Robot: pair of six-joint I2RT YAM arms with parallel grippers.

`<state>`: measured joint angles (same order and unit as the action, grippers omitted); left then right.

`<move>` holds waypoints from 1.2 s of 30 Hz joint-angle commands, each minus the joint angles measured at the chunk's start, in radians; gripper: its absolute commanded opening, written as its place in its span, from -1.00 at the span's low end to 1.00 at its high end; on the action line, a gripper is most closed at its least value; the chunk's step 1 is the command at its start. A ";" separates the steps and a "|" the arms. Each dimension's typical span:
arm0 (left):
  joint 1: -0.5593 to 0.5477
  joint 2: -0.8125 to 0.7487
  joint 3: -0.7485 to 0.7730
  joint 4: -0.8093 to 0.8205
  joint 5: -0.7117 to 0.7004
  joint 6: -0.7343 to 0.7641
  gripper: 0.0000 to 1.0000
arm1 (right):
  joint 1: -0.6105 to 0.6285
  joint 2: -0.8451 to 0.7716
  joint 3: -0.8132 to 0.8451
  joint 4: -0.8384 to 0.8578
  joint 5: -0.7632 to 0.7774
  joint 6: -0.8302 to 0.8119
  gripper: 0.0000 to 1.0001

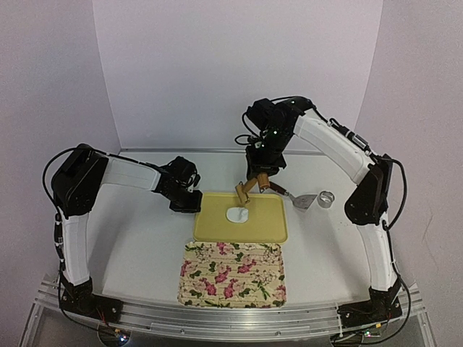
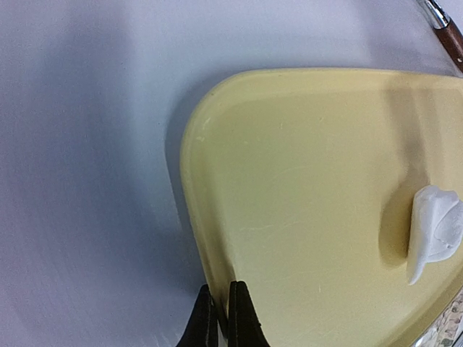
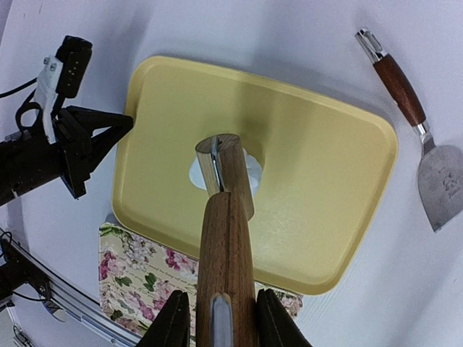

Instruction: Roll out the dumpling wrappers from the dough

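The dough is a small white lump near the middle of the yellow tray. From the left wrist it looks thick and bumpy, so it likely needs more rolling before it is a thin round wrapper. The right gripper has its jaws closed around the handle of the wooden pin. The fat end of the pin points down over the dough. From above it is hard to tell if the pin touches the dough or hangs just over it. The pin is held right over the dough so it can press down and push it flat. The left gripper has its jaws shut with the tray's rim between them. Its tips grip the tray's rim, at about 9 o'clock in the top view. It is probably there to stop the tray from sliding when the pin pushes. A scraper and a ring cutter lie on the table at about 2 o'clock from the tray, out of the way. A flower tray sits just beside the yellow one at 6 o'clock, maybe for the done wrappers.
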<state>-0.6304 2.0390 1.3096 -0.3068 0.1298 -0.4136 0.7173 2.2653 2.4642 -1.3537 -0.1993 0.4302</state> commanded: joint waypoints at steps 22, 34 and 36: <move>-0.025 0.088 0.144 -0.076 0.041 0.092 -1.00 | 0.027 0.019 -0.066 -0.305 0.068 -0.122 -1.00; -0.025 0.085 0.134 -0.089 -0.001 0.069 -1.00 | 0.027 0.026 -0.121 -0.306 0.099 -0.103 -1.00; -0.025 0.078 0.128 -0.089 -0.004 0.071 -1.00 | 0.027 0.034 -0.127 -0.306 0.101 -0.089 -1.00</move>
<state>-0.6453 2.1155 1.4273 -0.3511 0.1276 -0.3733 0.7384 2.3035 2.3482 -1.3460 -0.1416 0.3164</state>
